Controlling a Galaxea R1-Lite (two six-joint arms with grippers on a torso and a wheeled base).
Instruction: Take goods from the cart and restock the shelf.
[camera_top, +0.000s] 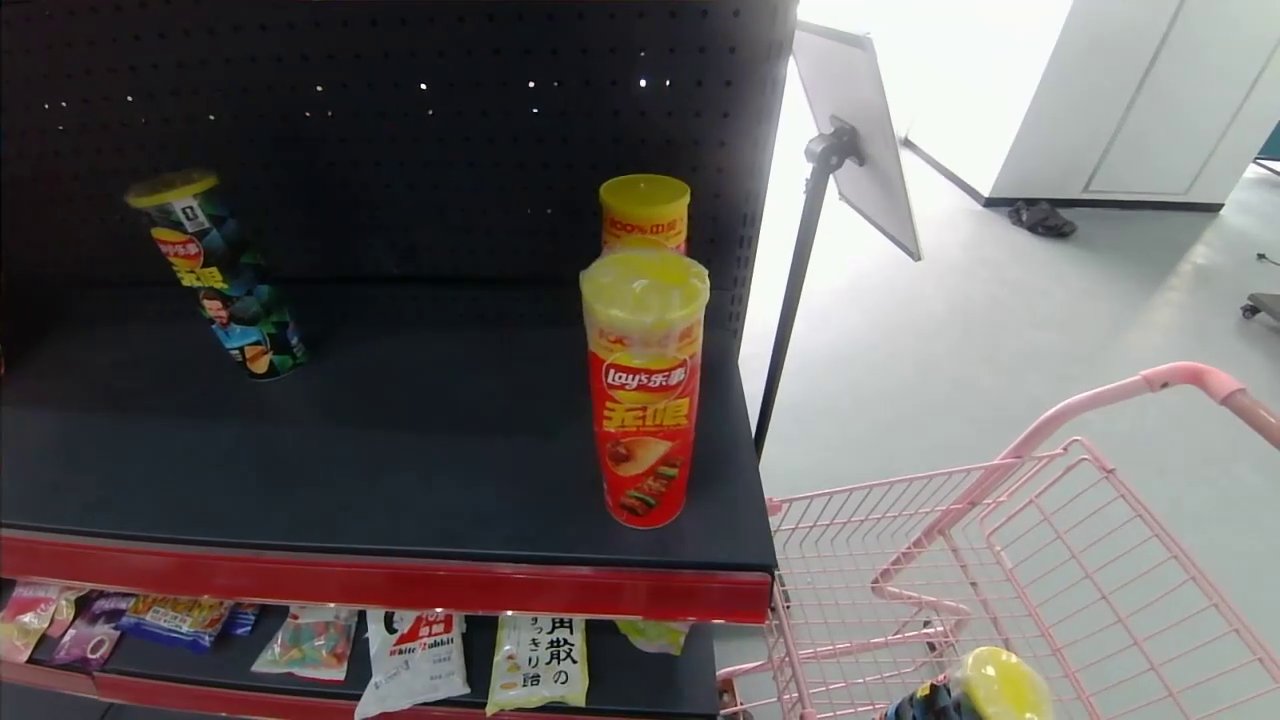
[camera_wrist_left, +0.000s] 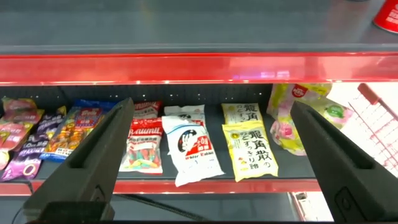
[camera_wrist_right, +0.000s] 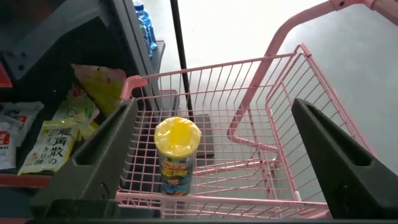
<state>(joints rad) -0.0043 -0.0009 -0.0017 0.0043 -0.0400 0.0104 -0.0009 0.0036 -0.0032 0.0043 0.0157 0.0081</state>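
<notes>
Clearly, the upper shelf (camera_top: 400, 470) had much free deck. A dark can (camera_top: 218, 275) stood in the upper left of the head view, near the back panel. A red can (camera_top: 645, 390) stood upright right of the centre, close to the shelf's red front edge and near its right end. A second red can (camera_top: 645, 212) stood directly behind it. A wide stretch of dark deck lay between the dark can and the red ones.

The pink cart (camera_top: 1050, 560) stood in the lower right, just beside the shelf's right end. One yellow-lidded can (camera_wrist_right: 176, 155) stood upright on its wire floor, apart from the side walls.

The right claw (camera_wrist_right: 214, 106) hung over the cart with its fingers spread wide. It touched neither the can nor the wire rim.

The left claw (camera_wrist_left: 211, 104) was also spread and held nothing. It faced the lower shelf (camera_wrist_left: 199, 185), where snack bags (camera_wrist_left: 193, 146) lay in a row under the red edge.
</notes>
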